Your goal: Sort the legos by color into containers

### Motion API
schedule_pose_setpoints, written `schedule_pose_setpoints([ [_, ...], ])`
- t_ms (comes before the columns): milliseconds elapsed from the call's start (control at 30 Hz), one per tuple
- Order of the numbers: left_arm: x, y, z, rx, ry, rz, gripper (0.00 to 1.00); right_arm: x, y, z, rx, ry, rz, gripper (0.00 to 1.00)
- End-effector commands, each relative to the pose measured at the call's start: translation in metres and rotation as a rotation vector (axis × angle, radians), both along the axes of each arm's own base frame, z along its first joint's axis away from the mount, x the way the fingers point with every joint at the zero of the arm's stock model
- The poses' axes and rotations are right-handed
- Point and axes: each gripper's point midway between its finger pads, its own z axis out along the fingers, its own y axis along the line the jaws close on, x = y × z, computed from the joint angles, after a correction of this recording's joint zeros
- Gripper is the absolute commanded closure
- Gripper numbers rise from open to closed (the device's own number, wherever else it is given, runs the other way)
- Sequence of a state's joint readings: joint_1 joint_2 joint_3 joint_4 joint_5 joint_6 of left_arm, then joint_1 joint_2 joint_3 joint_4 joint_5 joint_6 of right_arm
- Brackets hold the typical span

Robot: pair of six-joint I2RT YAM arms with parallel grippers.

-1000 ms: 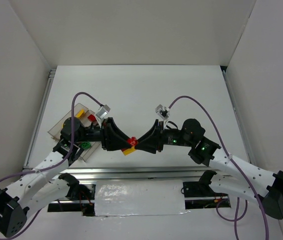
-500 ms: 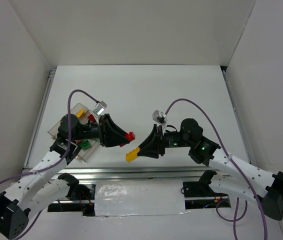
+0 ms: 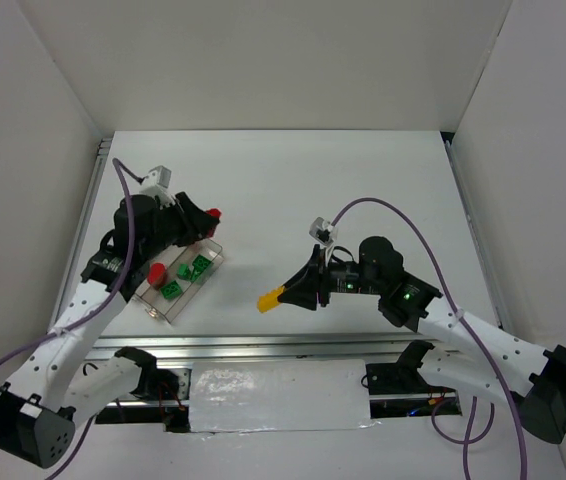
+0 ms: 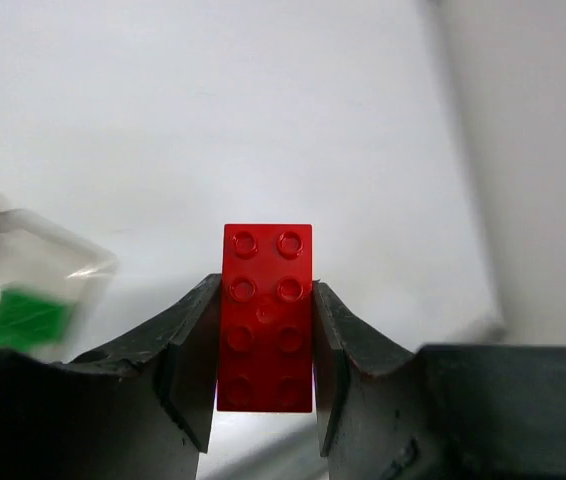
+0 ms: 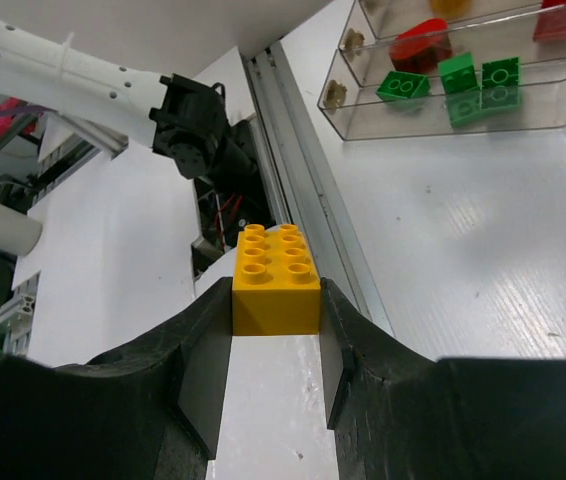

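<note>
Holding one piece apiece, both arms are loaded. Left gripper (image 4: 266,345): fingers closed part-way on a red rectangular studded plastic brick (image 4: 268,270), clamped by its long sides with the studded end protruding, carried in the air over the white table (image 3: 363,170) just beyond the far end of the clear three-lane plastic tray (image 5: 523,118). Right gripper (image 5: 276,305): fingers closed narrowly on a yellow studded plastic block (image 5: 275,262), held above the table's near edge around its middle, well apart from the tray. The tray lies towards the table's near left corner. Its lane nearest the right arm holds green studded bricks (image 5: 458,72). The adjoining lane holds a red rounded piece (image 5: 421,42). The third lane's contents are too cropped to list. Step in hand, as judged: placing the red brick in the lane with the red rounded piece. Recommended handling: turn the brick's long side parallel to the lane, centre it between the dividers, lower it below the rim before parting the fingers, and release low to prevent a bounce into the green lane. The right arm is best kept back until the left arm is clear of the tray.
</note>
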State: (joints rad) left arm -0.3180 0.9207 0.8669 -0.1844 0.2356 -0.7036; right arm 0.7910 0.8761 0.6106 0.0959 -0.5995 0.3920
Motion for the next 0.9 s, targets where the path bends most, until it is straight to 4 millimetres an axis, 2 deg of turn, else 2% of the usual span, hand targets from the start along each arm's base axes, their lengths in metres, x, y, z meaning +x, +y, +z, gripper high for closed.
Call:
schedule_pose_setpoints([
  [0,0.01,0.117,-0.075,0.329,0.248,0.581,1.0,0.008,-0.003,0.002,0.019,-0.028,-0.045,1.0],
  [133,0.017,0.143,-0.099,0.352,0.3,0.728,1.0,0.008,-0.003,0.0,0.012,-0.029,-0.045,1.0],
  [300,0.025,0.155,-0.13,0.389,0.391,0.772,1.0,0.006,-0.004,-0.005,0.01,-0.024,-0.041,1.0],
  [467,0.03,0.163,-0.145,0.386,0.427,0.804,0.79,0.005,-0.004,-0.005,0.011,-0.026,-0.036,1.0],
  [600,0.034,0.165,-0.158,0.372,0.452,0.792,0.72,0.004,-0.005,-0.007,0.01,-0.025,-0.035,1.0],
  [700,0.036,0.163,-0.164,0.358,0.47,0.772,0.6,0.003,-0.005,-0.007,0.009,-0.025,-0.031,1.0],
  [800,0.035,0.164,-0.168,0.351,0.483,0.772,0.33,0.003,-0.004,-0.007,0.01,-0.026,-0.03,1.0],
  [867,0.034,0.167,-0.171,0.344,0.493,0.786,0.25,0.003,-0.004,-0.007,0.01,-0.022,-0.029,1.0],
])
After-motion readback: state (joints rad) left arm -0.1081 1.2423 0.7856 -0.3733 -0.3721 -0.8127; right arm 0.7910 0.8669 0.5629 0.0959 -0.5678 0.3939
